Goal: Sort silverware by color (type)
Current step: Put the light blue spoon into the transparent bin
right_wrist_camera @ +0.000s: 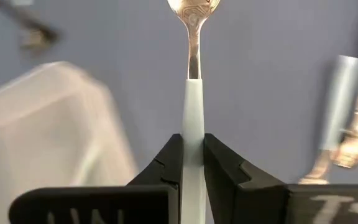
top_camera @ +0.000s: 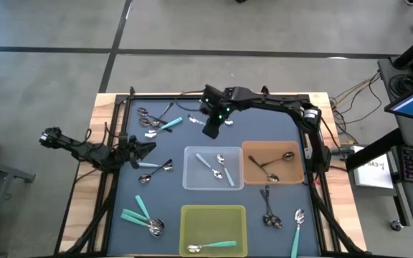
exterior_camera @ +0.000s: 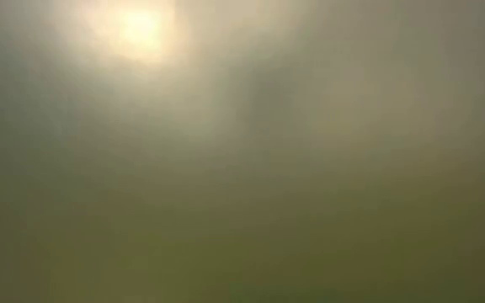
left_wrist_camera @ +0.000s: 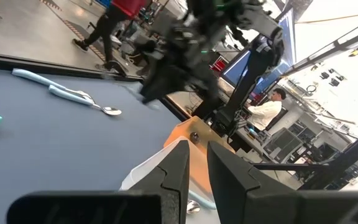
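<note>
No legible text, label, brand, number or sign in any view. White paper sheet (top_camera: 373,172) beside the table: dark markings, too small to read. Right gripper housing (right_wrist_camera: 328,204): pale partial characters at the frame edge, unreadable.

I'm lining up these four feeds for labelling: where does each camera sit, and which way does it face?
High view: overhead, facing straight down on the dark blue table; both arms show.
Low view: nothing but a hazy glow; no body part can be made out.
Left wrist view: on the left arm, facing across the table; left claw nearly closed and empty.
Right wrist view: on the right arm; right claw grips a light-blue-handled metal spoon.
Shared: the clear rectangular plastic bin also shows in the right wrist view.
</note>
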